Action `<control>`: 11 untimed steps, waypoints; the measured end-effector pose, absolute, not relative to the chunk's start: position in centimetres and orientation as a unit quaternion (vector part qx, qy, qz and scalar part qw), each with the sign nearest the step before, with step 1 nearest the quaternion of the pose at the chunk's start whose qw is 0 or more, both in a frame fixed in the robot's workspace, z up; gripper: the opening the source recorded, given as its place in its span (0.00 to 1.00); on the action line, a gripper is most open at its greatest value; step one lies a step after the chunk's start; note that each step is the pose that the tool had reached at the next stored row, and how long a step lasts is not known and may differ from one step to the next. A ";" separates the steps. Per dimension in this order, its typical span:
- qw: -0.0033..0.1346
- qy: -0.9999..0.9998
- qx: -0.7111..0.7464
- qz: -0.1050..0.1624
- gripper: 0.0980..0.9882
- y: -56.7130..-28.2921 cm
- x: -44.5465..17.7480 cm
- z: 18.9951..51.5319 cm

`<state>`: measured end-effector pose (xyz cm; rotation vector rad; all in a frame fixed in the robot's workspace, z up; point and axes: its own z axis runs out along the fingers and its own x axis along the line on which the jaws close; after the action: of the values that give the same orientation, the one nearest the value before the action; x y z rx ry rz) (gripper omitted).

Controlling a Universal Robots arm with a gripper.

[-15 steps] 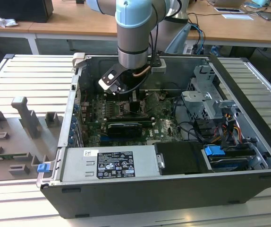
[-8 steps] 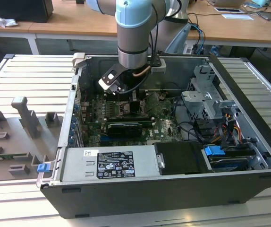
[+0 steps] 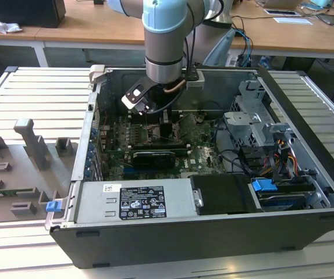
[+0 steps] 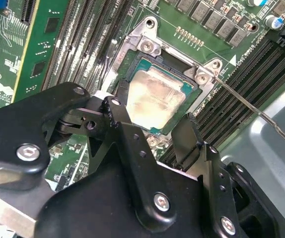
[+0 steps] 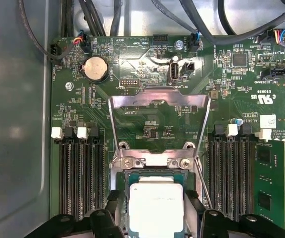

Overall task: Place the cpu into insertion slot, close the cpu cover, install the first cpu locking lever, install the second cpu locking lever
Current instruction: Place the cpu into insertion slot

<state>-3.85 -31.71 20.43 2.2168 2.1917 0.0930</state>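
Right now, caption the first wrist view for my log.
The cpu sits in place, cpu cover raised open, tool poised over it.

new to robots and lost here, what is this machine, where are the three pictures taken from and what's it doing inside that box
It is a single robot arm reaching down into an open computer case that lies on a slatted metal table. The exterior view comes from a camera off the arm; both wrist views come from cameras riding near its hand, looking at the green circuit board. The pale square chip is the cpu, lying in the insertion slot with the hand right over it. The cpu cover, a metal frame, stands open.
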 end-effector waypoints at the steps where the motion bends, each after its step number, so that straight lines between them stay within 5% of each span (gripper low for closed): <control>1: 0.012 0.703 0.711 0.029 0.58 -31.8 -3.9 20.6; 2: 0.013 0.703 0.711 0.028 0.42 -31.8 -3.9 20.7; 3: 0.013 0.703 0.711 0.027 0.15 -31.8 -3.8 20.9; 4: 0.012 0.703 0.711 0.027 0.01 -31.8 -3.8 21.0; 11: 0.012 0.703 0.711 0.027 0.01 -31.8 -3.8 21.3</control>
<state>-3.84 -31.80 21.30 2.2157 2.1908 0.0828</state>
